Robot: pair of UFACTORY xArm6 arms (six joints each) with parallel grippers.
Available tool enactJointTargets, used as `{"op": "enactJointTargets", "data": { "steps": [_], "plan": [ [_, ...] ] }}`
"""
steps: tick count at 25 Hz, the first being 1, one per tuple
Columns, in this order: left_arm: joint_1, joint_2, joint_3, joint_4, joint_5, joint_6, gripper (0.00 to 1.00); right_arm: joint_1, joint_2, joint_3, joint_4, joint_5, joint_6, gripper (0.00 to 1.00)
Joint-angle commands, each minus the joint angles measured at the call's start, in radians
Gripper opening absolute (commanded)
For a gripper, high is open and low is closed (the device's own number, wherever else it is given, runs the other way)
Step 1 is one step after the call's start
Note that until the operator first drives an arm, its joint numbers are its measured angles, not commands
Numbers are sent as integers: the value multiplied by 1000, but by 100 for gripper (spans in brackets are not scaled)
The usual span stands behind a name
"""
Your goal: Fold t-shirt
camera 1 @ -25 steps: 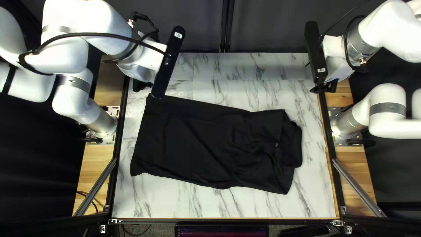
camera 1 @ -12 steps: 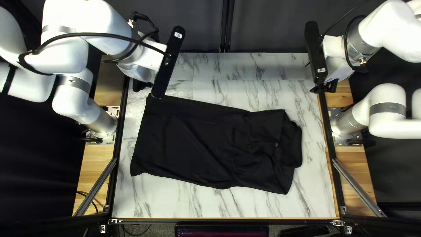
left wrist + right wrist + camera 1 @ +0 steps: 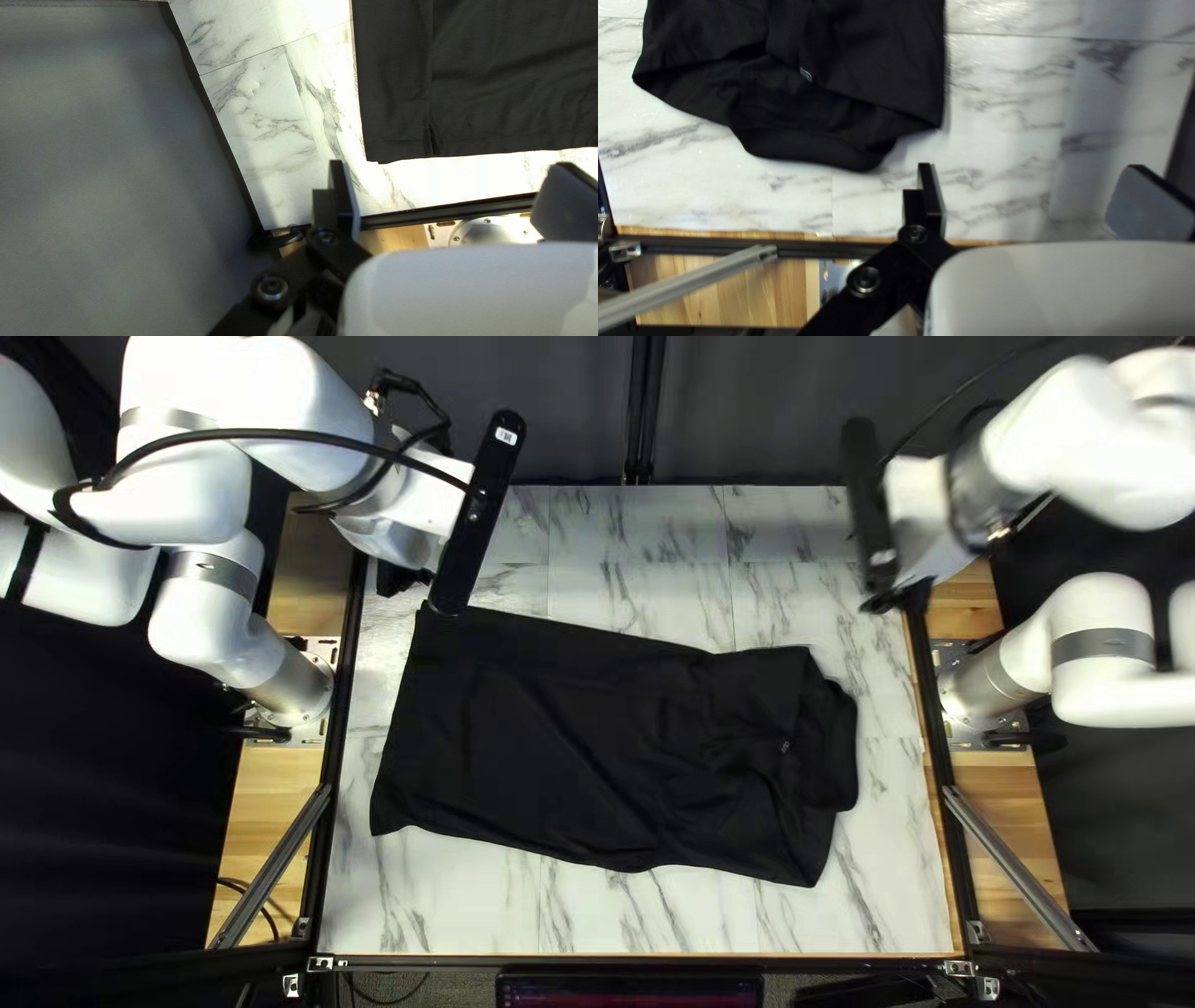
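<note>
White marble-patterned desk (image 3: 436, 902): black cloth T-shirt (image 3: 560, 734) lies across its middle, bunched at one end. Farther back, left gripper (image 3: 401, 578) and right gripper (image 3: 914, 595) near opposite side edges, both jaws wide apart. Dark curtain (image 3: 772, 411) behind.

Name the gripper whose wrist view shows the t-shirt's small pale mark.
The right gripper: its view has the pale mark on the t-shirt; the left gripper faces the hem end, where no mark shows.

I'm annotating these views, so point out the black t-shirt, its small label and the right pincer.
Black t-shirt (image 3: 573, 741): top left view, body.
Small label (image 3: 806, 74): right wrist view, centre.
Right pincer (image 3: 1030, 167): right wrist view, between fingertips.
</note>
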Motion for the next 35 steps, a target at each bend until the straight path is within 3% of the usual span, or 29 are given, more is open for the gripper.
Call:
{"op": "enactJointTargets", "data": {
  "steps": [1,3,5,12,18,22,29,35],
  "plan": [
    [0,0,0,0,0,0,100,246,230,31,-76,-207,315,100],
    [0,0,0,0,0,0,100,302,301,31,-99,-256,418,100],
    [0,0,0,0,0,0,100,325,278,58,-156,-208,552,100],
    [0,0,0,0,0,0,100,325,278,58,-156,-208,552,100],
    [0,0,0,0,0,0,100,302,310,116,-153,-386,368,100],
    [0,0,0,0,0,0,100,292,454,92,-148,-505,291,100],
    [0,0,0,0,0,0,100,310,595,54,-165,-571,289,100],
    [0,0,0,0,0,0,100,291,608,71,-182,-591,286,100]
  ]
}}
